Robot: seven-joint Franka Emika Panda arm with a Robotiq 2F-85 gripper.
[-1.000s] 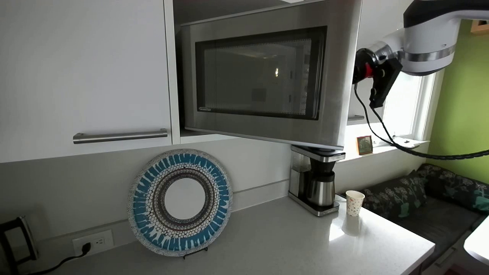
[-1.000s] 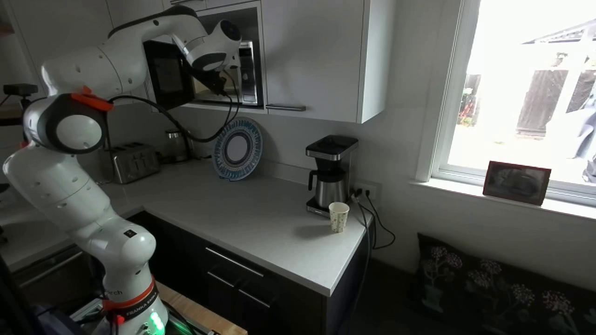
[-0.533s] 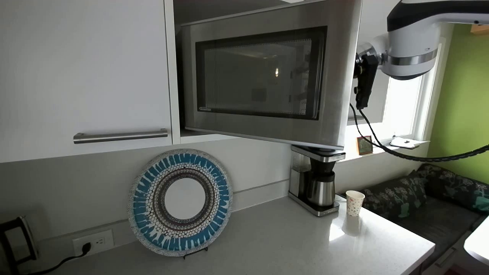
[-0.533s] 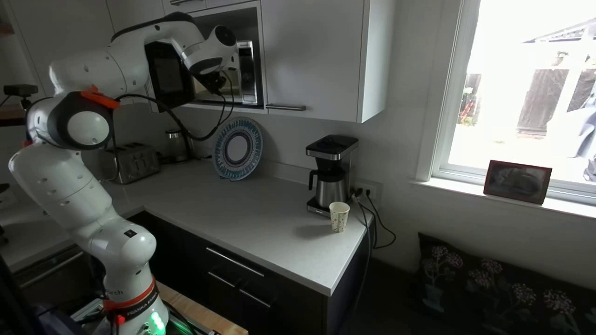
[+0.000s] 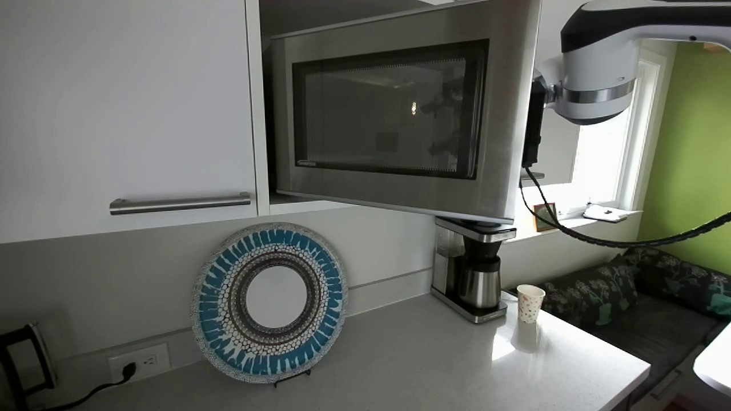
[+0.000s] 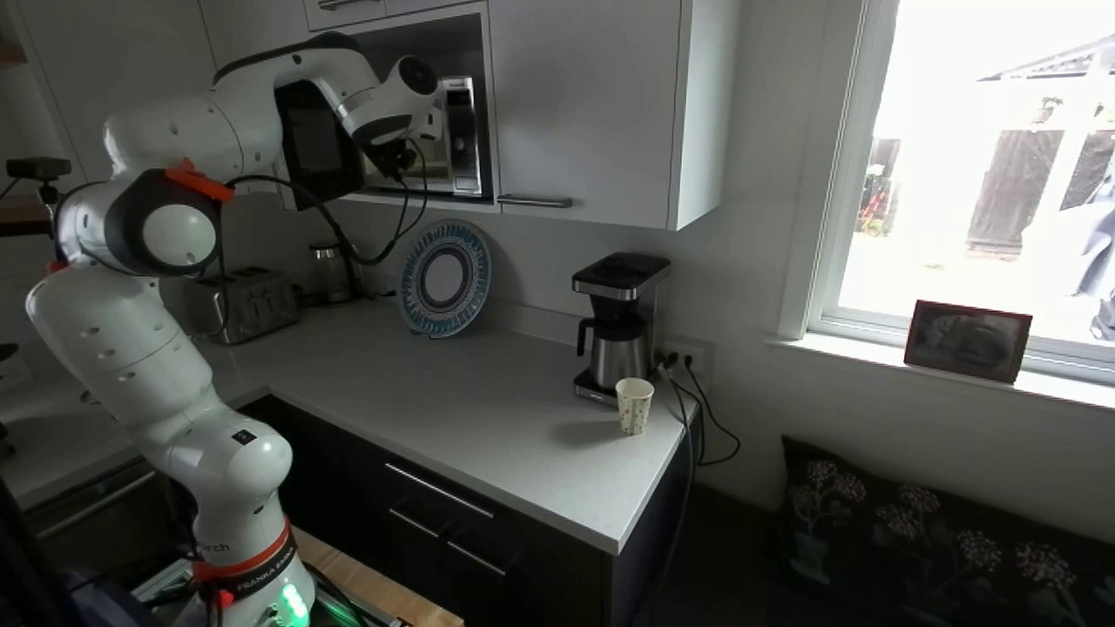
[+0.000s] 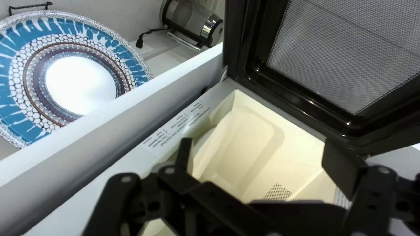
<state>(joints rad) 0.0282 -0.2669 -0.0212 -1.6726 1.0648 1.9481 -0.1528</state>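
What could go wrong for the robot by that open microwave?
The open gripper looks close to the microwave door, so they might bump. The robot's cable hangs in a loose loop, so it could snag on something. And the blue-and-white plate stands on its edge lower down, so a knock might tip it over.
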